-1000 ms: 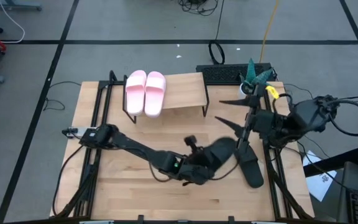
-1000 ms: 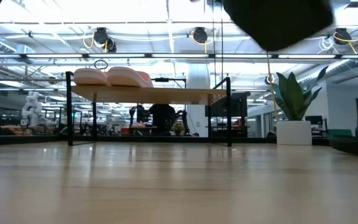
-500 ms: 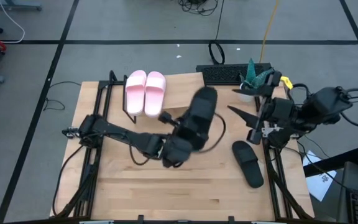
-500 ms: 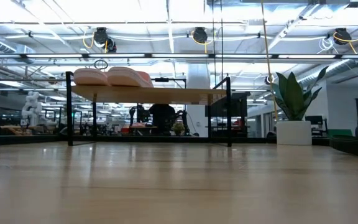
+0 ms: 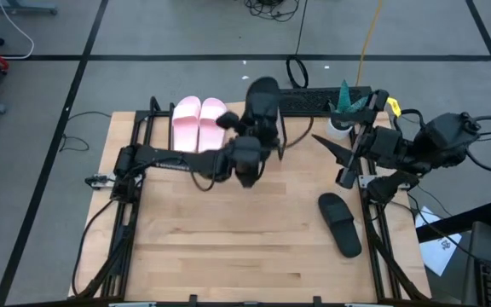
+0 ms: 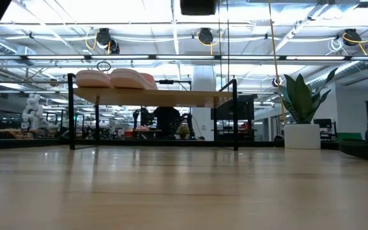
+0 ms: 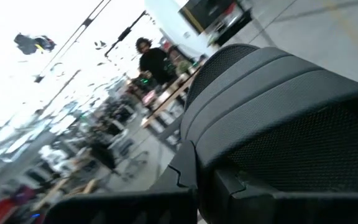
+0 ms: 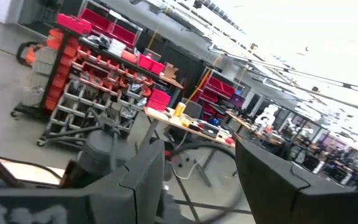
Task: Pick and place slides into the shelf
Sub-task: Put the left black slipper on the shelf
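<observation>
My left gripper [image 5: 247,147] is shut on one black slide [image 5: 262,101] and holds it high over the right half of the shelf [image 6: 184,97]. That slide fills the left wrist view [image 7: 272,106] and shows as a dark shape at the top of the low view [image 6: 198,6]. The pink pair [image 5: 199,126] lies flat, side by side, on the shelf's left half [image 6: 115,78]. The other black slide [image 5: 340,223] lies sole-down on the table near its right edge. My right gripper [image 5: 329,160] hovers open at the table's right side, beyond that slide, holding nothing. My left gripper holds the black slide by its near end [image 5: 254,135], coming level from the table's left side. The slide reaches away from the fingers toward the far edge, lifted clear of table and shelf. The gripper's own body hides the exact place of contact.
A black keyboard [image 5: 314,101] lies beyond the table's far right corner, and a green plant in a white pot [image 5: 346,109] stands on the table near that corner. Black frame rails run along the table's left [image 5: 135,196] and right [image 5: 373,239] sides. Bare wood lies in the table's middle and near part.
My left gripper has carried the black slide from low over the table's right middle up and toward the far edge, until it is over the shelf. The slide has turned about and now points at the far edge. My right gripper has drawn back toward the far right and stayed open.
</observation>
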`<control>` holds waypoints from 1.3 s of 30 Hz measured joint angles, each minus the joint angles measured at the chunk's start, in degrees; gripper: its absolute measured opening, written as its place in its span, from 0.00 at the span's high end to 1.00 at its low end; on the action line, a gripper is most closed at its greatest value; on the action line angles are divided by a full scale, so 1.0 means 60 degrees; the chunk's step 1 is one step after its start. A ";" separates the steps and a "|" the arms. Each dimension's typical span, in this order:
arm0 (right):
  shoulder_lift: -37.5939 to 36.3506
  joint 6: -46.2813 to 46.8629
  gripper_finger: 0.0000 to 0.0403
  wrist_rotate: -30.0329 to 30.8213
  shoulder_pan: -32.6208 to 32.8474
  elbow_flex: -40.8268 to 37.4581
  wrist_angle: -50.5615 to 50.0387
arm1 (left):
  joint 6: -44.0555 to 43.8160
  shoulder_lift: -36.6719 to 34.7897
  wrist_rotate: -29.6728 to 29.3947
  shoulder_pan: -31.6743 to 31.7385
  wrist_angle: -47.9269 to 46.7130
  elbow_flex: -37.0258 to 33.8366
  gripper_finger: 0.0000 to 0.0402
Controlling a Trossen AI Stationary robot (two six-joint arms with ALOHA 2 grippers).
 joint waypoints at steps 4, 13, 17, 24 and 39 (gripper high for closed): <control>-0.0005 -0.0124 0.54 0.0010 -0.0258 0.0000 0.0000 | 0.0050 0.0000 -0.0001 0.0593 -0.0135 0.0000 1.00; -0.0005 -0.0175 0.54 0.0010 -0.0743 0.0000 -0.0004 | -0.2737 0.0000 0.0173 0.1123 -0.3377 -0.0001 1.00; -0.0005 -0.0175 0.54 0.0010 -0.0840 0.0000 -0.0011 | -0.5218 0.0000 0.1239 0.1322 -0.5742 -0.0004 1.00; -0.0005 -0.0140 0.54 0.0010 -0.0853 0.0000 -0.0033 | -1.0142 0.0007 0.3260 0.2024 -0.9737 -0.0011 1.00; -0.0001 0.0080 0.54 0.0006 -0.0853 0.0000 -0.0039 | -1.2818 0.0007 0.4474 0.2709 -1.1741 -0.0435 1.00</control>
